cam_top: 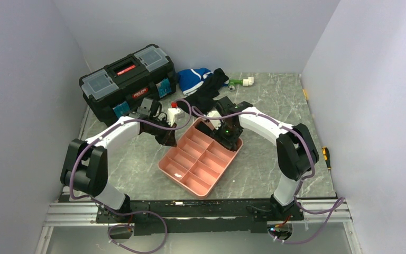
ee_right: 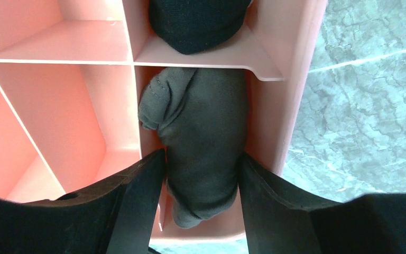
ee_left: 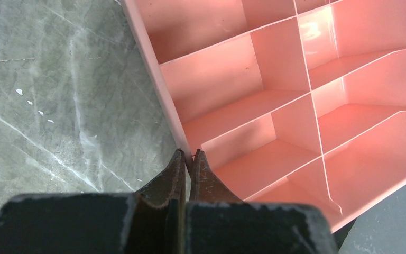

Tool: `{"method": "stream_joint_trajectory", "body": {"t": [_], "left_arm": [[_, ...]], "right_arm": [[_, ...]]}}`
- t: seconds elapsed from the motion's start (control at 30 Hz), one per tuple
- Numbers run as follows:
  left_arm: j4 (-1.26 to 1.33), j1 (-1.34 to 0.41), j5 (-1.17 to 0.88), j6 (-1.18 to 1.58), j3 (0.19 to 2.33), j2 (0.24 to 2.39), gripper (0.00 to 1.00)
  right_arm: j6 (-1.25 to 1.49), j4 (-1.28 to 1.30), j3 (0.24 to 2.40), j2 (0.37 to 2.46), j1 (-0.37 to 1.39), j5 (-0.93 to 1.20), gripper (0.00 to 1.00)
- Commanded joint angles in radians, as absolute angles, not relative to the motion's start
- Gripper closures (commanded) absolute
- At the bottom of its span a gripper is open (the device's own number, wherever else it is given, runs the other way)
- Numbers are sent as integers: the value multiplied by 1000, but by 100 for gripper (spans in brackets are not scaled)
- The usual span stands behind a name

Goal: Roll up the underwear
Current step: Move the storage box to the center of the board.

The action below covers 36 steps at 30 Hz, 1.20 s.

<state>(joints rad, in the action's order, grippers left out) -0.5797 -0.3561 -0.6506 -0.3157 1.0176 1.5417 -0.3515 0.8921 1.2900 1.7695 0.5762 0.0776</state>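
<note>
Noted: right fingers grip the rolled underwear, seating it in 1 tray compartment; left fingers pinch the tray wall, likely steadying it.

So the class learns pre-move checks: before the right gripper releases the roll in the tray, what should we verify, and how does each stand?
1. The underwear is rolled up: ok.
2. It lies inside one tray compartment: ok.
3. The right gripper clasps the roll on both sides: ok.
4. The left gripper pinches the tray wall: ok.
5. The black garment lies beyond the divider: ok.
6. Roll holds once released: cannot tell.
</note>
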Motion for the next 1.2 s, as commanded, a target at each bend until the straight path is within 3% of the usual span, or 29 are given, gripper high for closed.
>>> {"method": "stream_joint_trajectory", "body": {"t": [0.0,0.4,0.63,0.97,1.17], "left_arm": [[-655,-379,-628,-377,987,1582,100],[-657,-380,-629,-377,988,1586,100],[-658,-380,-629,-377,989,1583,100],[-662,-380,-630,-380,989,1585,100],[-660,-380,-623,-376,990,1583,100]], "right_arm": [[-403,849,1281,1770,553,98,37],[-408,870,1331,1709,531,107,37],[-410,867,1330,1687,528,119,46],[-410,781,1221,1734,528,141,66],[-405,781,1219,1718,528,135,65]]}}
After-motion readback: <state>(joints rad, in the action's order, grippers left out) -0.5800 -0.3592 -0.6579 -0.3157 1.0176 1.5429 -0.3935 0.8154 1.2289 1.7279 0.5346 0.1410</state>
